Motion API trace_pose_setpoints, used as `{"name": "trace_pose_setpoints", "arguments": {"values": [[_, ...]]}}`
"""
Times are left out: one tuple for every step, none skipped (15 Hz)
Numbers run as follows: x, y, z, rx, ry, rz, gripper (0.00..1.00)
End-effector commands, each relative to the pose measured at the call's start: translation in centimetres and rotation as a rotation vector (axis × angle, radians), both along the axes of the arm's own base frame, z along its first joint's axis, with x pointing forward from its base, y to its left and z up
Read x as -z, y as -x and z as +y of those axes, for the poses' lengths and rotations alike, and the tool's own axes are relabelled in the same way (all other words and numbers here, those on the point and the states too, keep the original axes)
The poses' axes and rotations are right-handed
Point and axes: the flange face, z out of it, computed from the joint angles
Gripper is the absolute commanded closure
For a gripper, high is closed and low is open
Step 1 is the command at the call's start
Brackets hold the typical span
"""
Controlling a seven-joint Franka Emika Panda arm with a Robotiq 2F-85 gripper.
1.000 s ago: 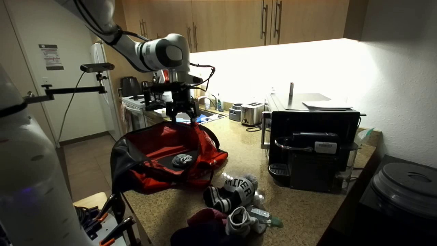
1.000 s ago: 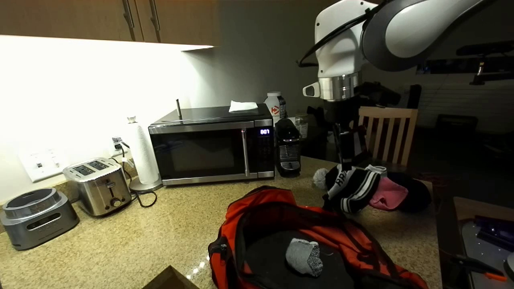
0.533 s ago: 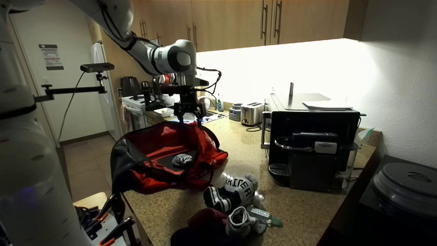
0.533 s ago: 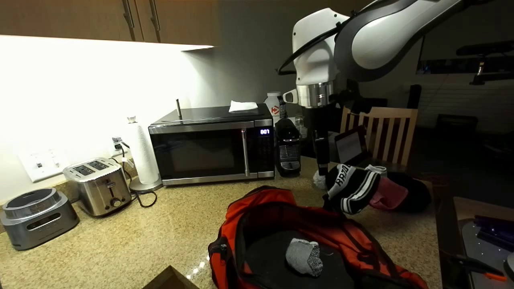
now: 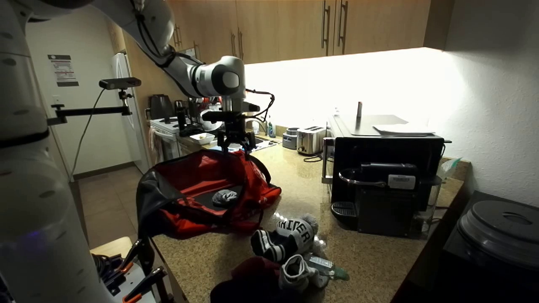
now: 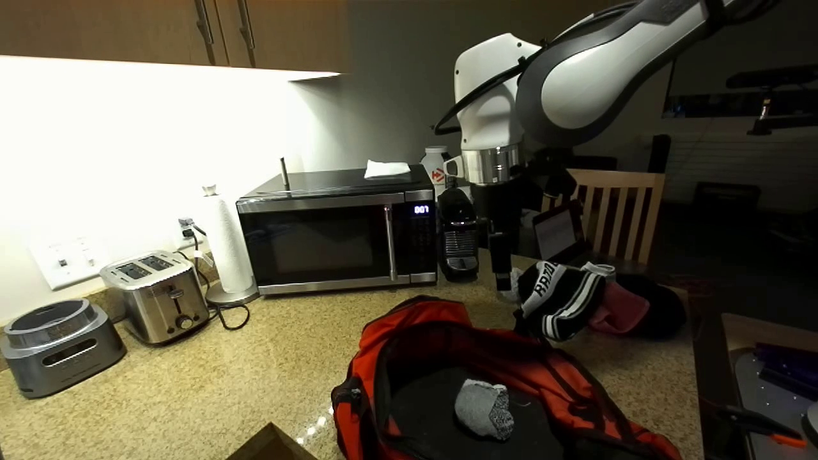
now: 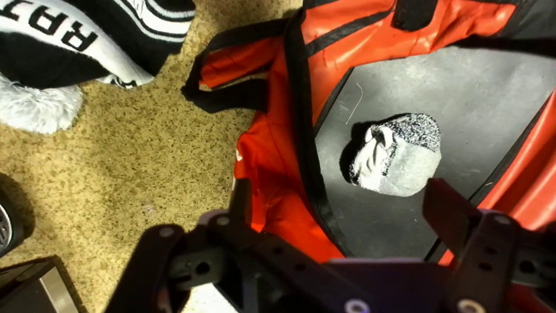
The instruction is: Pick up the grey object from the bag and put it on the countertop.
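The grey object (image 5: 225,197), a small rolled sock-like lump, lies on the black floor of the open red bag (image 5: 252,185). It shows in an exterior view (image 6: 484,409) and in the wrist view (image 7: 410,167). The bag stands on the speckled tan countertop (image 6: 255,370). My gripper (image 5: 236,152) points down above the bag's rim on the hat side. In the wrist view the gripper (image 7: 339,182) is open with nothing between its fingers; one finger is over the bag's red side, the other over the bag's inside near the grey object. It touches nothing that I can see.
A black-and-white pompom hat (image 5: 290,235), a pink cloth (image 6: 617,310) and a white sock (image 5: 293,271) lie beside the bag. A coffee machine (image 5: 383,202), a microwave (image 6: 332,243) and a toaster (image 6: 160,297) stand behind. A brown corner (image 6: 271,444) shows near the bag.
The arm has moved lower and sideways over the bag, to the right in an exterior view and to the left in an exterior view. The bag and grey object have not moved.
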Motion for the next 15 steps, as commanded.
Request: {"name": "trace_pose_setpoints", "arguments": {"values": [[0.7,1.2,0.1,0.064,-0.029,0.008,0.00],[0.9,1.4,0.1,0.075,-0.036,0.013,0.00],[1.1,1.5,0.2,0.080,-0.043,0.021,0.00],[1.5,1.7,0.2,0.082,-0.051,0.031,0.00],[1.9,1.9,0.3,0.084,-0.058,0.042,0.00],[2.2,2.1,0.3,0.086,-0.065,0.051,0.00],[2.7,2.2,0.4,0.089,-0.072,0.059,0.00],[3.0,2.4,0.5,0.091,-0.081,0.070,0.00],[3.6,2.4,0.5,0.098,-0.090,0.078,0.00],[4.0,2.5,0.6,0.104,-0.100,0.087,0.00],[4.7,2.6,0.8,0.108,-0.105,0.092,0.00],[5.2,2.7,1.0,0.109,-0.109,0.092,0.00],[5.8,2.7,1.3,0.107,-0.115,0.093,0.00],[6.4,2.7,1.6,0.106,-0.119,0.095,0.00],[7.1,2.6,1.9,0.101,-0.117,0.094,0.00]]}}
